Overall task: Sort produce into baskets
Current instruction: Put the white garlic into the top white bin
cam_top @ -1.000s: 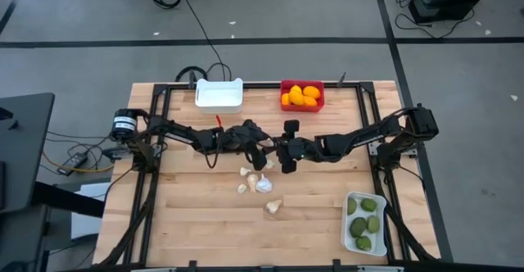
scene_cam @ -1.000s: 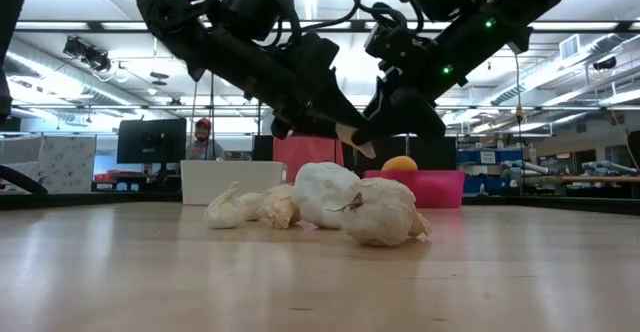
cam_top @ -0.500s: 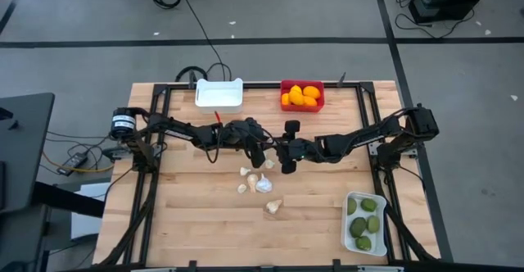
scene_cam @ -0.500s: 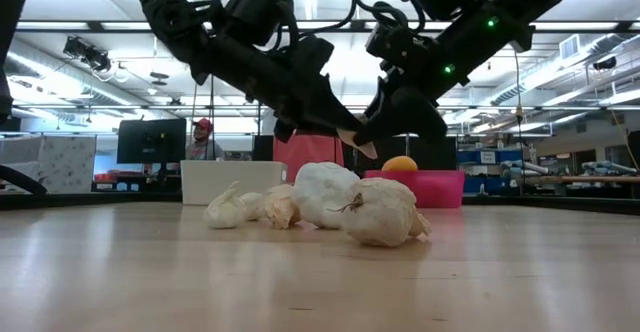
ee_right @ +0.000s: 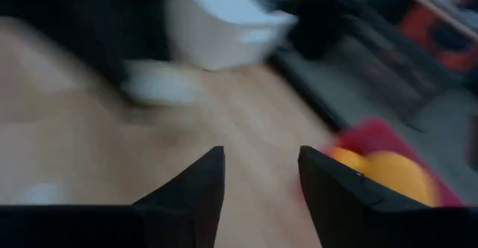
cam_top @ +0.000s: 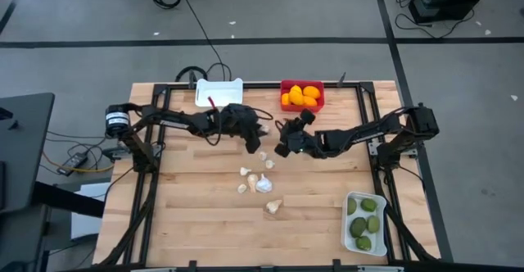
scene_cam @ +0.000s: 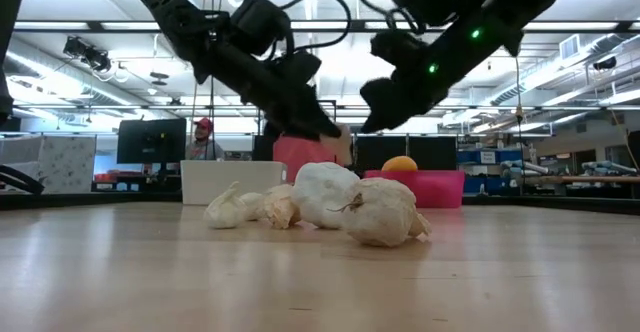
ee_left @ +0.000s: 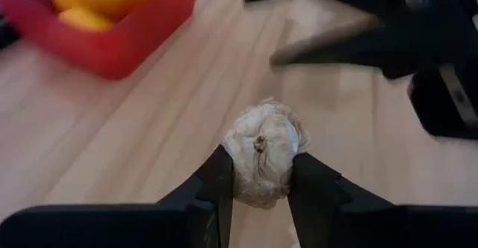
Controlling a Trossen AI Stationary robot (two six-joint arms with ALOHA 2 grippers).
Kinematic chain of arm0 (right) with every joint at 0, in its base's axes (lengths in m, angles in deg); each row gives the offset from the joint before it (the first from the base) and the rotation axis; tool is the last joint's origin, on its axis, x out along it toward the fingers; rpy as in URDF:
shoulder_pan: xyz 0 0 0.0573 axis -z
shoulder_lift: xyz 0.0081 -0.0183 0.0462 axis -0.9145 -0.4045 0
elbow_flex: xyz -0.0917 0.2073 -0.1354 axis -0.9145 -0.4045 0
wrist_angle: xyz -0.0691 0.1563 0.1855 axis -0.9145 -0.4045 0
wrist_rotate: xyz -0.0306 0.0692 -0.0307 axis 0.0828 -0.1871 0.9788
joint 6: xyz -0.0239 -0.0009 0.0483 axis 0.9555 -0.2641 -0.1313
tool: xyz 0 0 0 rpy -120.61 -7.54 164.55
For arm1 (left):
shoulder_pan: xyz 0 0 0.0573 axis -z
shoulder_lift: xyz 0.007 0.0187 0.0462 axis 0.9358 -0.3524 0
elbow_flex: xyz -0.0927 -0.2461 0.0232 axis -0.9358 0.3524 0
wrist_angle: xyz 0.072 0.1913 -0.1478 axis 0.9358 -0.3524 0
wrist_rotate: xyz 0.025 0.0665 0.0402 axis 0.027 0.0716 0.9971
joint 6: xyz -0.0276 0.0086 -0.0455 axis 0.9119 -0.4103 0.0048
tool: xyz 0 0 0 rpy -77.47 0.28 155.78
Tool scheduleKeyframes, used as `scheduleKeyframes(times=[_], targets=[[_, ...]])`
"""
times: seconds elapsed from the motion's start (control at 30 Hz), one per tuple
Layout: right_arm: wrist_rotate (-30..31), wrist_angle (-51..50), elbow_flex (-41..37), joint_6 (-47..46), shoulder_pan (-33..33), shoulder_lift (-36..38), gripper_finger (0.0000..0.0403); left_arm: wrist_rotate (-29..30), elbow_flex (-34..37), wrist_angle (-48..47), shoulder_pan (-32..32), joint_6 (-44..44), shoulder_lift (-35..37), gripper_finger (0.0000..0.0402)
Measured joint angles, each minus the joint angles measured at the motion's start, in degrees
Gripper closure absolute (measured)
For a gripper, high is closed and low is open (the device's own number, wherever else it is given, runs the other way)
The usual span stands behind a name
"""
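My left gripper (cam_top: 260,133) is shut on a whitish garlic bulb (ee_left: 263,147), held above the table's middle, in front of the white basket (cam_top: 219,94). My right gripper (cam_top: 281,148) is open and empty just to its right; its fingers (ee_right: 196,184) point toward the far baskets. Several more garlic bulbs (cam_top: 262,183) lie on the wood in a loose group (scene_cam: 330,202). The red basket (cam_top: 302,105) holds orange and yellow citrus. A white basket (cam_top: 364,223) at the near right holds green fruits. My left gripper pinches the garlic bulb by its two opposite sides (ee_left: 240,169) between the two fingers. The bulb sticks out past the fingertips. It is lifted clear of the table, as the low view (scene_cam: 338,137) shows.
A dark frame (cam_top: 155,141) runs round the table's edge. In the low view the far white basket (scene_cam: 230,180) and the red basket (scene_cam: 430,187) stand behind the bulbs. A person (scene_cam: 203,137) sits in the room behind.
My left gripper has gone toward the table's far edge with the garlic bulb, which is now clear of the group on the table. My right gripper has risen, drawn back a little toward the right and turned toward the far baskets.
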Motion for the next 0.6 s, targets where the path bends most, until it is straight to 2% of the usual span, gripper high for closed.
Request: scheduleKeyframes(times=[0.07, 0.2, 0.3, 0.47, 0.6], targets=[[-2.53, -0.15, -0.06, -1.88, 0.88, -0.02, 0.0213, 1.45, -0.01, -1.31, -1.48, -0.48, 0.45, 0.0296], [-15.82, -0.08, -0.04, -7.93, 1.84, -0.1, 0.0212, 3.73, -0.01, -8.29, -4.98, -2.8, 3.61, 0.0296], [-22.38, -0.03, -0.04, -9.66, 2.3, -0.13, 0.0212, 3.41, 0.02, -12.93, -8.38, -4.35, 7.01, 0.0296], [-26.94, 0.51, -0.04, -6.72, 2.22, -0.13, 0.0212, 3.73, 0.01, -16.91, -13.94, -6.34, 12.27, 0.0295], [-26.15, 1.07, -0.04, -5.5, 2.24, -0.13, 0.0212, 3.51, 0.0, -18.83, -17.77, -7.66, 12.65, 0.0289]])
